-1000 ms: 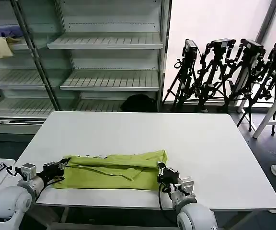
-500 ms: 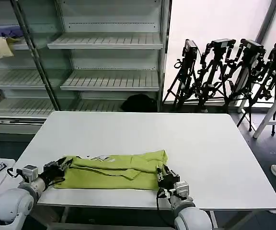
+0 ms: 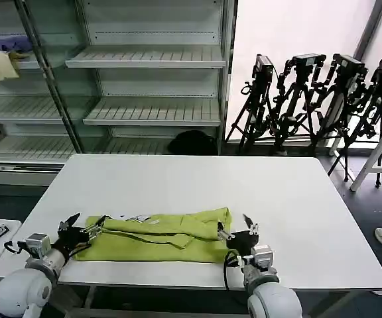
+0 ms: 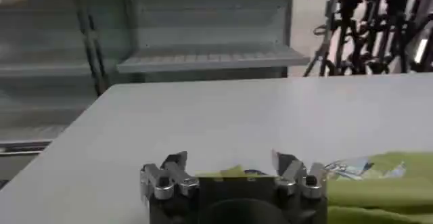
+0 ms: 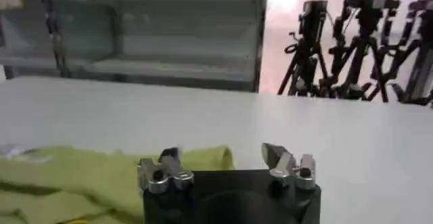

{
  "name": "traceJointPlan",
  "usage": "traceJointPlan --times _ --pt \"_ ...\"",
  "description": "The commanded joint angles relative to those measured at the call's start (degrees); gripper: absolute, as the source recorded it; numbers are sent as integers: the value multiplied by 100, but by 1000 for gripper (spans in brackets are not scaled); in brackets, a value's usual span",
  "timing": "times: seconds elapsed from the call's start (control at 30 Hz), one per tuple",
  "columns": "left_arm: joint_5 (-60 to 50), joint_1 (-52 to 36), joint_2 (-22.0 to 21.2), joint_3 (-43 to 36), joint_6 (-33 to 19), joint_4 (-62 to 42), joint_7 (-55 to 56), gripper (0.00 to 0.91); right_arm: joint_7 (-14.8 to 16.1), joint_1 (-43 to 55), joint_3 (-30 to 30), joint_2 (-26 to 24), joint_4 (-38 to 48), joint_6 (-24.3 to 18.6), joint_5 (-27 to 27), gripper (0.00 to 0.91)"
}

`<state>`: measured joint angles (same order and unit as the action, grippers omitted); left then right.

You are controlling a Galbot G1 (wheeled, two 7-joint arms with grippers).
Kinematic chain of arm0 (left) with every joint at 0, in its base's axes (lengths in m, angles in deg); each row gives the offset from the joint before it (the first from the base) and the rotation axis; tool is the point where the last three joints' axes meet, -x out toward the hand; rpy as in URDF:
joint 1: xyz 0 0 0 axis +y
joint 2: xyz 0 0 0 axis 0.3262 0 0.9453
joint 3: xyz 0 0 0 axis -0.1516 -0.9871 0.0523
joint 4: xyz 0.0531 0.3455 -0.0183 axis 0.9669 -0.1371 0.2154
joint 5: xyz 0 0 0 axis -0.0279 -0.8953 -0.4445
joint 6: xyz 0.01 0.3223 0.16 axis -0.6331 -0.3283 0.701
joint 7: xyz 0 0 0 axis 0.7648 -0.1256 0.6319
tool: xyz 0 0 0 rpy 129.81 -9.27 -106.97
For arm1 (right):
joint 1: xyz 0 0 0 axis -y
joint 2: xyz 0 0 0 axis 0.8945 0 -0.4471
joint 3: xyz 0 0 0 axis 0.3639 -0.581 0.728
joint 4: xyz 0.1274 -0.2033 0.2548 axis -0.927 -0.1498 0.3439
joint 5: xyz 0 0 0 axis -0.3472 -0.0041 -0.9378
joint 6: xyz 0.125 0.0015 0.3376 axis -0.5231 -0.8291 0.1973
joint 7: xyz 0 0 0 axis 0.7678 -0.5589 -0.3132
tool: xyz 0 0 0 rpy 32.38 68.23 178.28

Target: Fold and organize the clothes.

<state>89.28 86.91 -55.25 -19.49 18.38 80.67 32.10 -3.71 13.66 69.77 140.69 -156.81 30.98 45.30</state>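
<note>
Lime T-shirt (image 3: 158, 235) folded in a long band, near edge of white table (image 3: 197, 182); left gripper (image 3: 78, 228) at its left end, jaws spread; right gripper (image 3: 239, 232) at its right end, jaws spread, nothing pinched

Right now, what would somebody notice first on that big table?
The bright lime green T-shirt, folded into a long strip, lies near the front edge of the white table. At its two ends sit the left gripper and the right gripper, each with open jaws and holding nothing. Behind the table to the right stands a row of black tripods.
</note>
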Motion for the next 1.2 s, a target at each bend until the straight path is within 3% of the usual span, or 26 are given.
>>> traceJointPlan --times 0.03,0.5,0.6,0.63,0.67,0.7,1.2 --pt "-787 258 -685 49 -609 -145 600 907 -229 650 488 -127 -75 -260 -704 907" --pt "-97 341 -684 94 -436 -267 544 887 -13 551 525 -101 24 -292 -661 907" --pt "-72 343 -691 62 -391 -254 529 675 5 546 535 -100 27 -289 -647 907" --pt "-56 341 -703 49 -373 -245 525 363 13 543 537 -101 31 -288 -644 907" --pt "-32 335 -711 46 -358 -242 524 222 17 540 540 -101 36 -289 -639 907" --pt "-26 332 -719 37 -337 -238 520 20 22 536 545 -99 40 -291 -630 907" --pt "145 258 -816 -47 -115 -226 518 10 251 447 550 -118 101 -264 -552 907"
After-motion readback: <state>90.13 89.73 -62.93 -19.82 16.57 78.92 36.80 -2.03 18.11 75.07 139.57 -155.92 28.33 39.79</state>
